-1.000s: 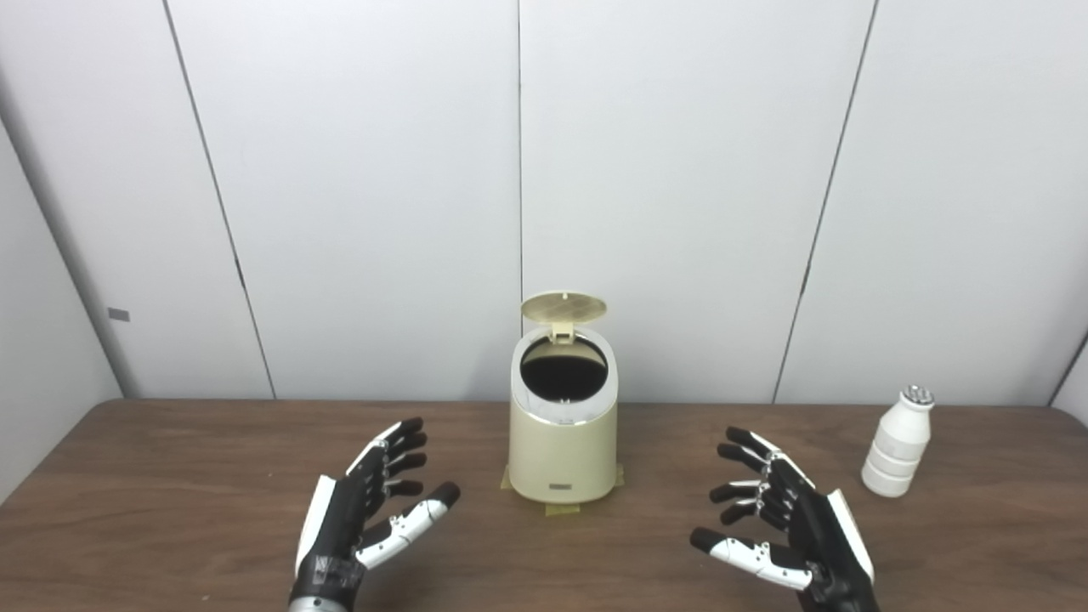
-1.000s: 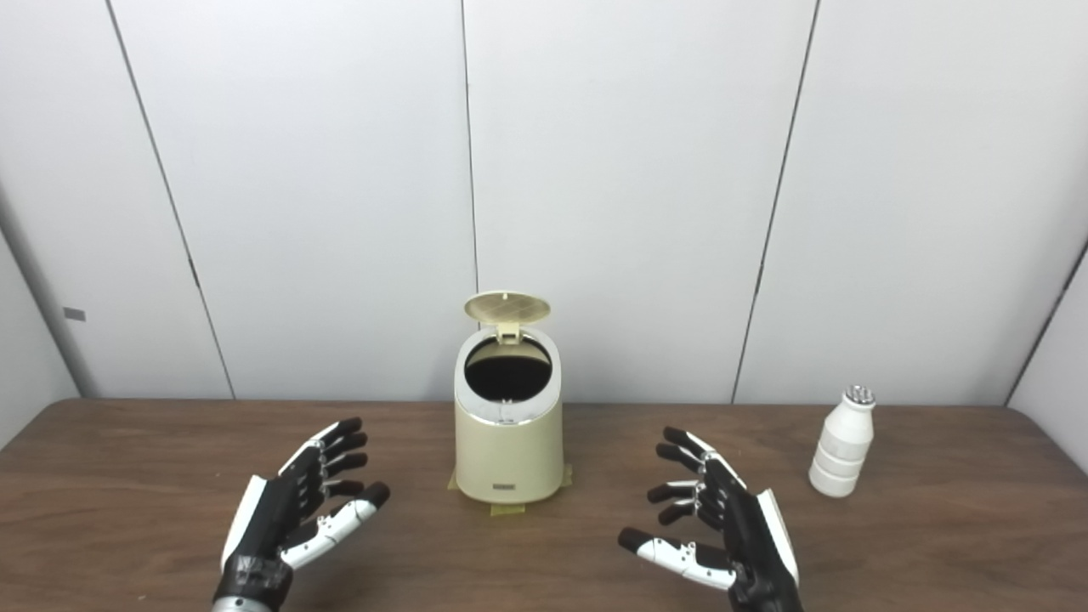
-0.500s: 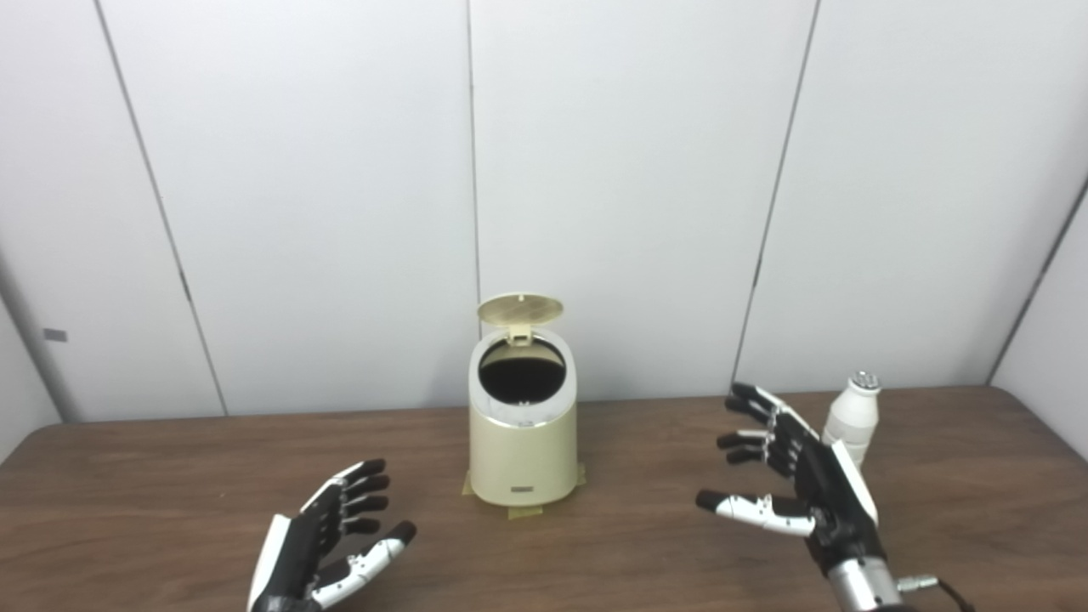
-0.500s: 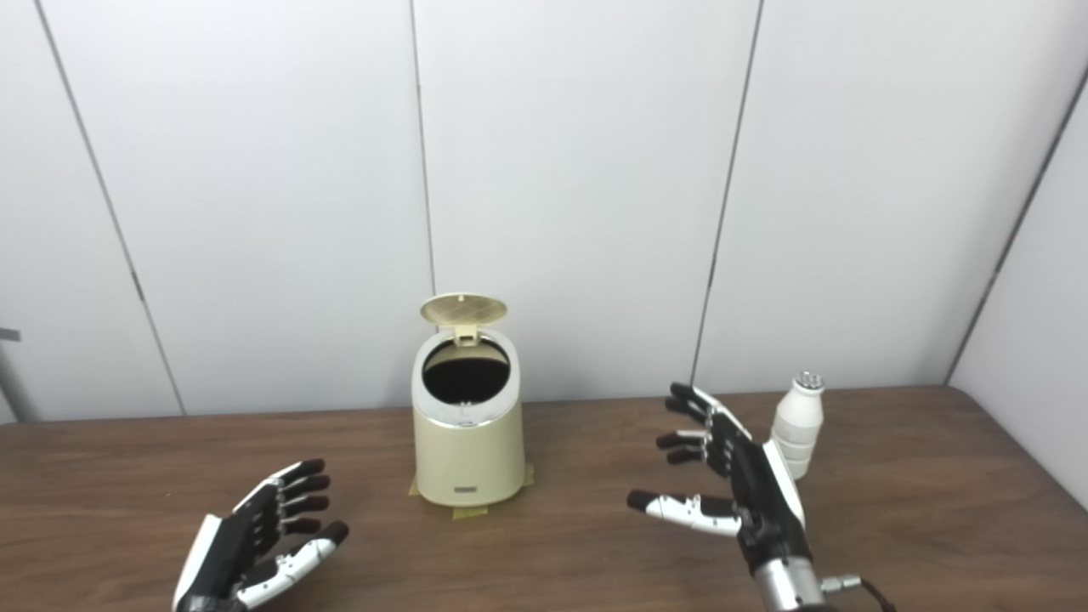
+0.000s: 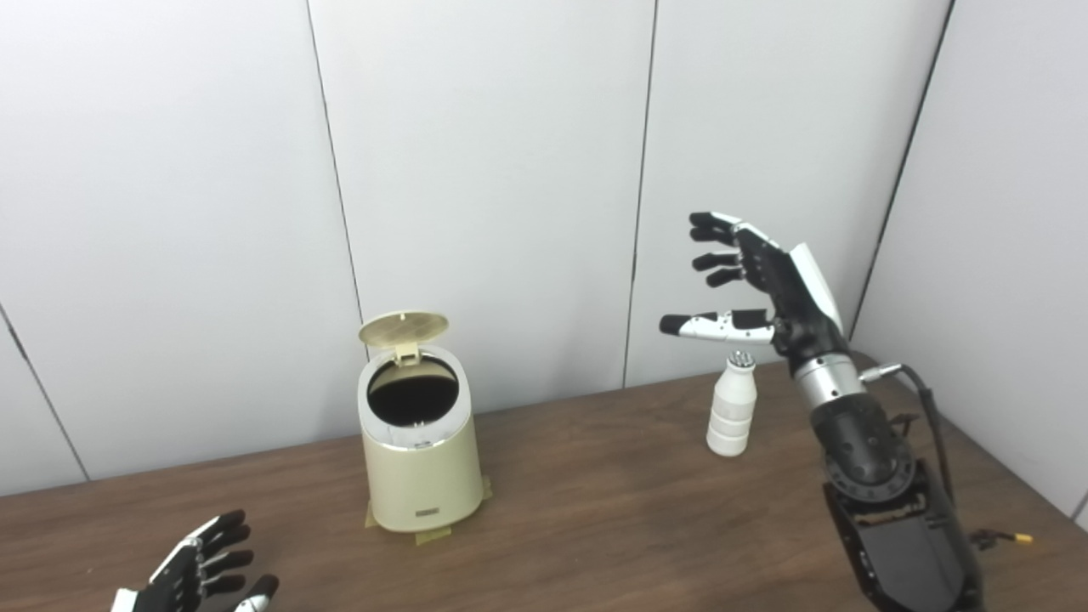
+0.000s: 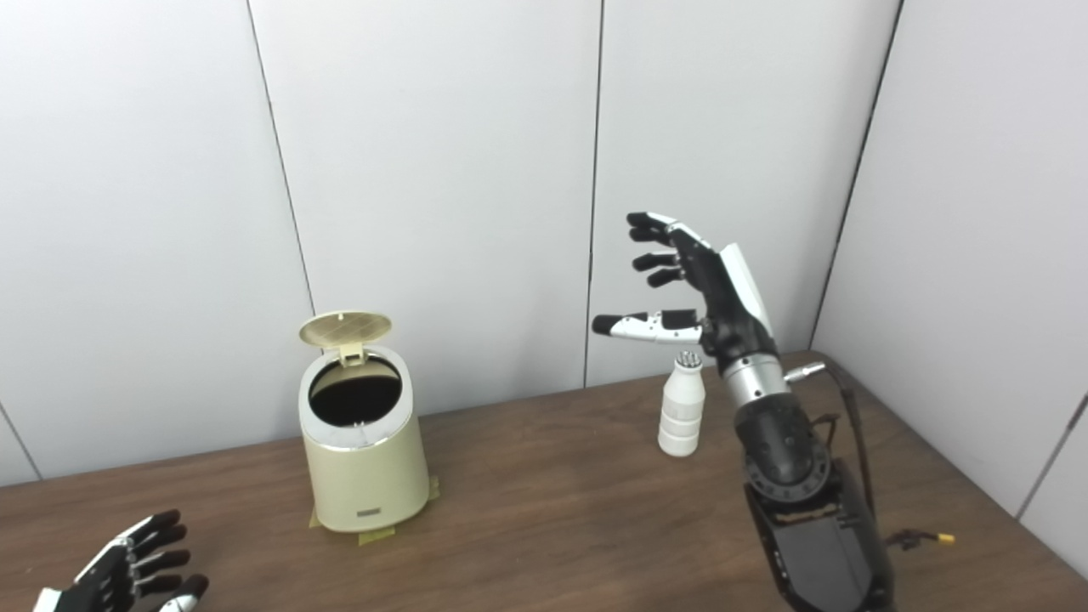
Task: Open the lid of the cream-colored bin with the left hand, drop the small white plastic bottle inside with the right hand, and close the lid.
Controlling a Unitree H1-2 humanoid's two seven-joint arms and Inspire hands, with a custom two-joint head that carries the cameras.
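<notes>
Fingers of the right hand are spread wide and curl slightly forward, the thumb jutting out to the left below them; nothing is held between them; the hand hangs in the air above the small white bottle, not touching it, with the thumb just over the bottle's silver cap; the forearm slopes down from the wrist to the picture's lower right, a black cable trailing beside it. Fingers of the left hand are also apart and empty, low at the bottom left corner, just above the brown wooden table; only part of that hand is in view. The bottle stands upright on the table near the back wall, well to the right of the cream bin; the bin sits on the table with strips of tape under its base; its lid is tipped up at the rear hinge, leaving the dark round mouth uncovered; both hands are well apart from the bin.
</notes>
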